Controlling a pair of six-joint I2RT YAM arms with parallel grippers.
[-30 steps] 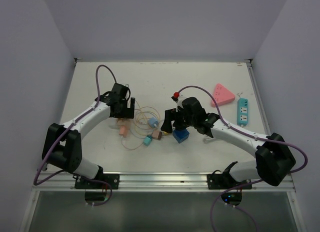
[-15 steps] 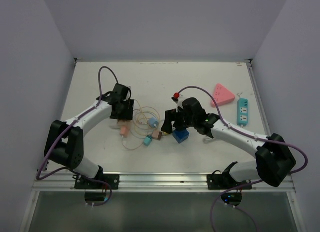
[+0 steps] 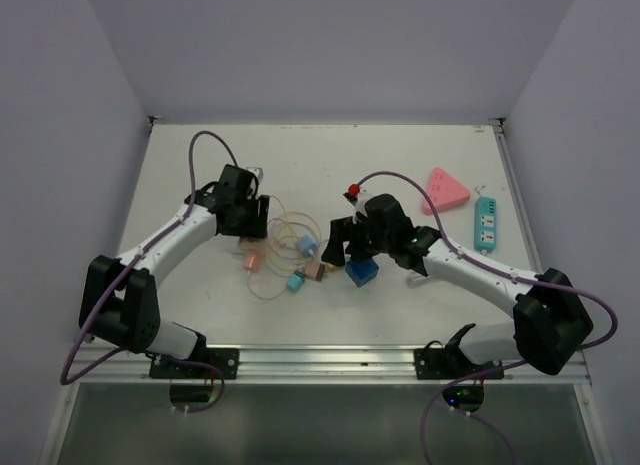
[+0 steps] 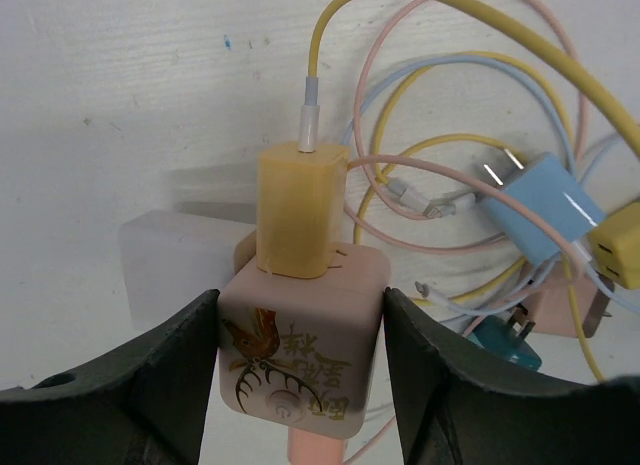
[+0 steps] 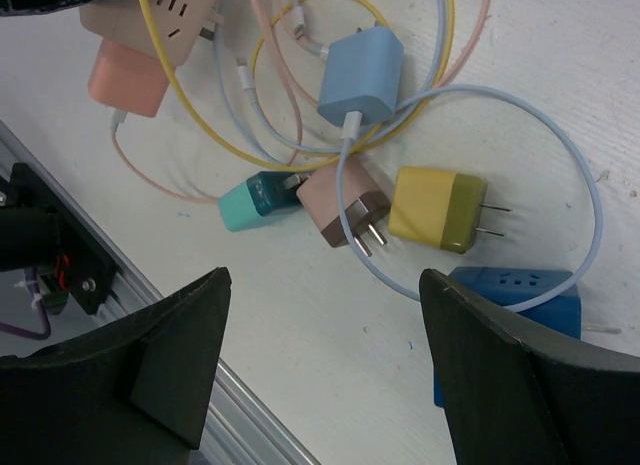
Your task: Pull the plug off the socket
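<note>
Clasping pink socket (image 4: 298, 370), left gripper (image 4: 300, 320)

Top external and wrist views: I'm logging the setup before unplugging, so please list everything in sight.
pink socket cube: one, pink, in the left gripper
yellow charger: one, yellow, plugged into that cube
salmon charger: one, salmon, against the same cube
light blue charger: one, light blue, mid-table
yellow-olive charger: one, yellow-olive, loose, prongs bare
teal plug: one, teal, loose
brown plug: one, brown, beside the teal plug
blue socket cube: one, blue, by the right gripper
cables: several, yellow, pink, pale blue, tangled
triangular power strip: one, pink, far right
teal power strip: one, teal, right edge
table: one, white
left gripper: one, black, shut on that cube
right gripper: one, black, open above loose chargers
</note>
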